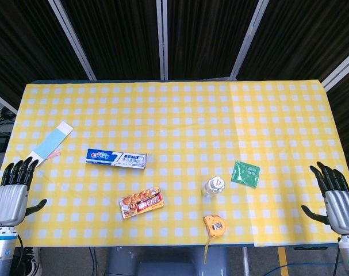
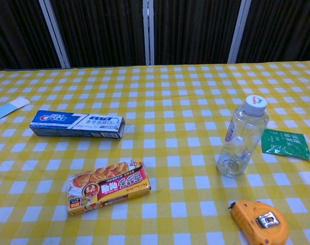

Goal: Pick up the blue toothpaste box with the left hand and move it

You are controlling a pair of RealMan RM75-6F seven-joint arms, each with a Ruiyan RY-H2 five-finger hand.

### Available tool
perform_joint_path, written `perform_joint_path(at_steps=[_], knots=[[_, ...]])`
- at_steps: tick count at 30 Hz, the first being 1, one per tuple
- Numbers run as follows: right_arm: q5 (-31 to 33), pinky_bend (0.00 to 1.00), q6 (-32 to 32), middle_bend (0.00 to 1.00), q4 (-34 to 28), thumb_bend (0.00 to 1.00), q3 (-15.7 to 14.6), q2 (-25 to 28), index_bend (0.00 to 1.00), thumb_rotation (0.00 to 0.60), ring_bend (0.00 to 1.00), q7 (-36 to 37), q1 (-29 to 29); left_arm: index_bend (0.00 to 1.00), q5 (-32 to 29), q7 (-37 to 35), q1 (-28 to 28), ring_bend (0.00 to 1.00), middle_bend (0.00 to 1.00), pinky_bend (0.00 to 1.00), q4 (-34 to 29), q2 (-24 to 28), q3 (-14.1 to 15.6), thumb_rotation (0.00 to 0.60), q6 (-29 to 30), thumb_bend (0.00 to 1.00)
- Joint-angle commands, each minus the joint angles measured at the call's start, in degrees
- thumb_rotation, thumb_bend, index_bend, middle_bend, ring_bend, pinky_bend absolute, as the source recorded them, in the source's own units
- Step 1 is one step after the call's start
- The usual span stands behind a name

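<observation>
Near the table's left edge, the empty, spread left hand (image 1: pixel 12 192) hovers clear of the blue toothpaste box (image 1: pixel 117 158); right hand (image 1: pixel 335 195) likewise open.

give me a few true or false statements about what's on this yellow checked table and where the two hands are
1. The blue toothpaste box lies flat, untouched. True.
2. The left hand holds the box. False: it hovers open at the table's near left edge.
3. The clear plastic bottle stands upright. True.
4. The orange tape measure sits at the table's far edge. False: it is near the front edge.
5. The right hand grips the green packet. False: it holds nothing.
</observation>
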Motion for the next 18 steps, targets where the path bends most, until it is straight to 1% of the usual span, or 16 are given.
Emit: perform_joint_path(at_steps=[1,18], knots=[[0.02,0.0,0.06,0.0,-0.01,0.08,0.04,0.09,0.0,0.6,0.0,0.21,-0.04,0.0,0.12,0.09,0.04,0.0,0.0,0.0,-0.07,0.0,0.05,0.6,0.12,0.0],[0.26,0.0,-0.28,0.0,-0.05,0.08,0.14,0.12,0.0,0.6,0.0,0.32,0.08,0.0,0.41,-0.13,-0.49,0.0,0.0,0.0,0.23,-0.1,0.2,0.6,-0.73,0.0]])
